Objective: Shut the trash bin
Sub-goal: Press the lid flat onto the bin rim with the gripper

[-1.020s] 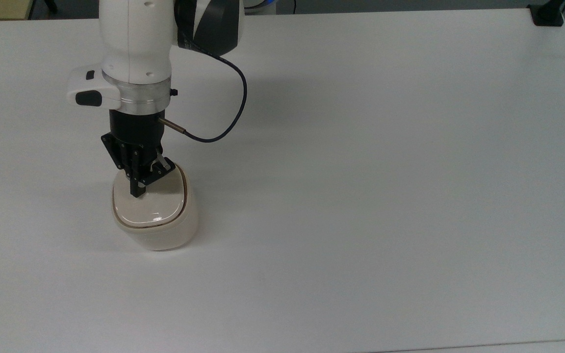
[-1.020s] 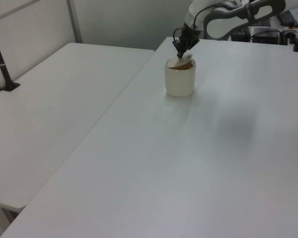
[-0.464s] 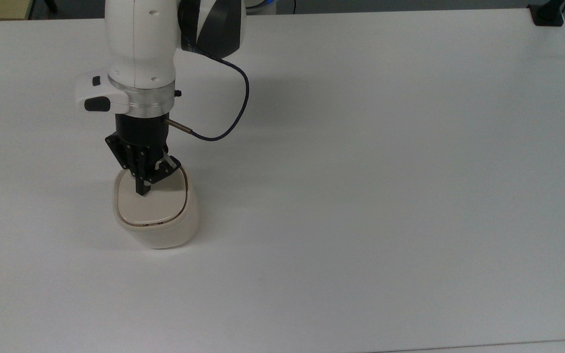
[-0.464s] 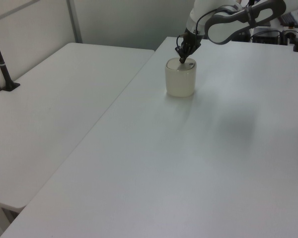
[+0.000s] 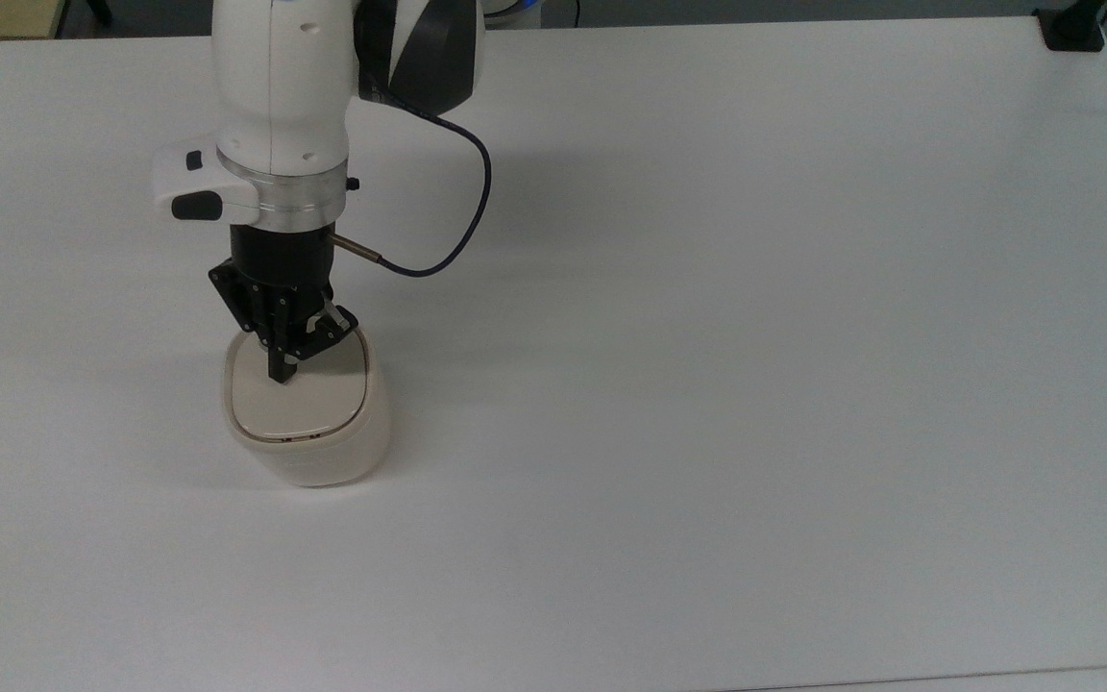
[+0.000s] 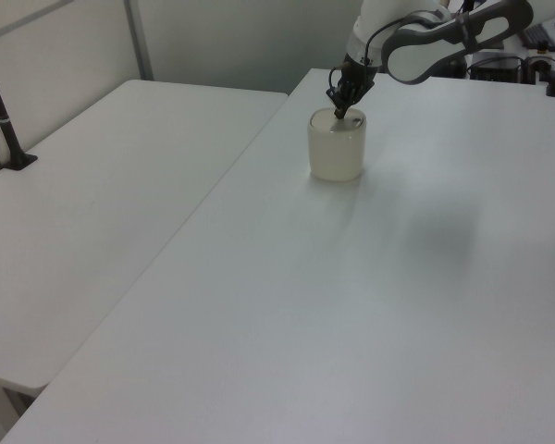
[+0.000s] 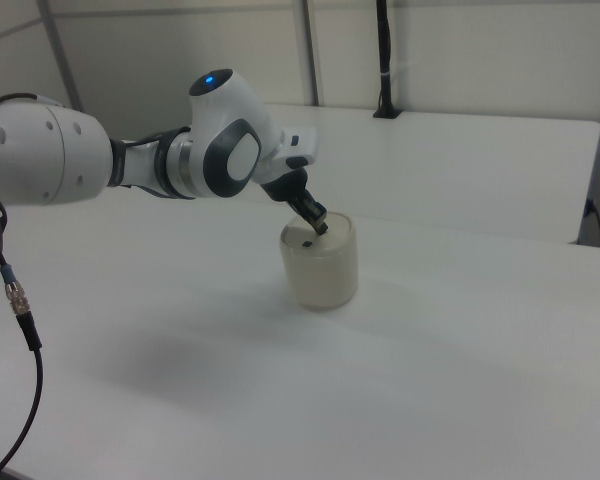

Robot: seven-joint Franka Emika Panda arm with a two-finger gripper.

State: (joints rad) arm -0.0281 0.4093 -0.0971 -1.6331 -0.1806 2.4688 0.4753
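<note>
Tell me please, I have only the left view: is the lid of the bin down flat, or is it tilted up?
Observer: In the top view the lid lies level inside the rim of the bin, with only a thin dark seam around it.
Operator: Where on the lid is the gripper?
Observer: The tip of the gripper appears to rest at about the centre of the lid.
Operator: Is there any mark on the lid?
Observer: In the right view a small black mark sits on the lid, just beside the tip.
</note>
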